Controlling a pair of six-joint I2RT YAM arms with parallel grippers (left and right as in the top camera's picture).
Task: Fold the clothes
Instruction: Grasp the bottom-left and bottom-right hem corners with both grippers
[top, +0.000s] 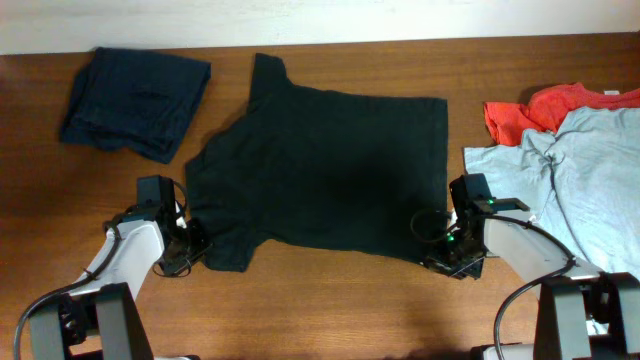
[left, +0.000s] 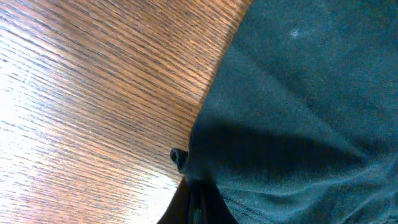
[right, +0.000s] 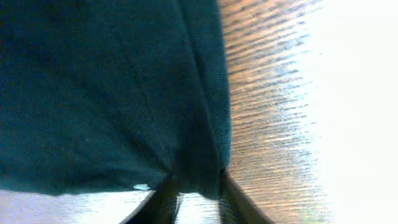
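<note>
The step in hand looks like the first fold of the black shirt (top: 330, 160), which lies flat in the middle of the table (top: 330, 315); the left gripper (top: 190, 243) is closed on its edge at 7 o'clock, by the sleeve; the right gripper (top: 445, 250) is still closing on the hem corner at 5 o'clock, with cloth bunched between its fingers; to fold it well, I think both should lift just a little, at the same time and the same speed, and carry the near edge toward 12 o'clock so it lands straight on the far edge; a crooked pull could twist the cloth, and a loose pinch could drop a corner. No box or basket is in view, so nothing is inside anything; a navy shirt (top: 135, 95) lies folded at 10 o'clock; a red shirt (top: 535, 112) and a grey shirt (top: 590, 170) wait in a heap at 3 o'clock.
</note>
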